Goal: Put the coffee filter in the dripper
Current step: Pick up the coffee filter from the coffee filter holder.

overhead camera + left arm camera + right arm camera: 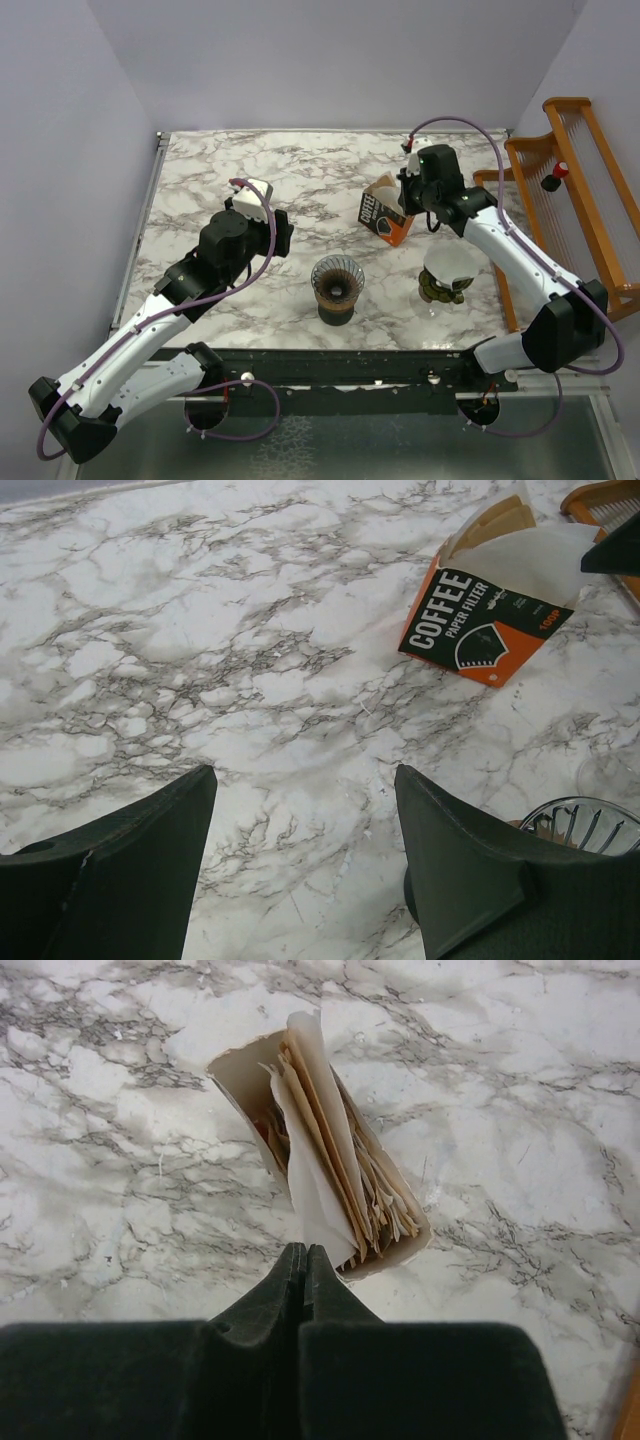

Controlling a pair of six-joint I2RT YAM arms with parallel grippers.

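The brown-and-orange "COFFEE" carton [383,218] stands open at mid right of the marble table, packed with folded paper filters. My right gripper [408,198] hangs over its mouth, shut on the edge of one white coffee filter [312,1185] that sticks up out of the carton [395,1215]; the fingertips [300,1256] pinch its upper edge. The filter also shows in the left wrist view [530,560]. The ribbed dark glass dripper [336,284] stands at front centre, with nothing in it. My left gripper [284,232] is open and empty, left of the dripper [585,825].
A white cone on a dark base [447,270] stands right of the dripper, below my right arm. An orange wooden rack [575,170] lines the right table edge. The table's raised metal edge [140,230] runs along the left.
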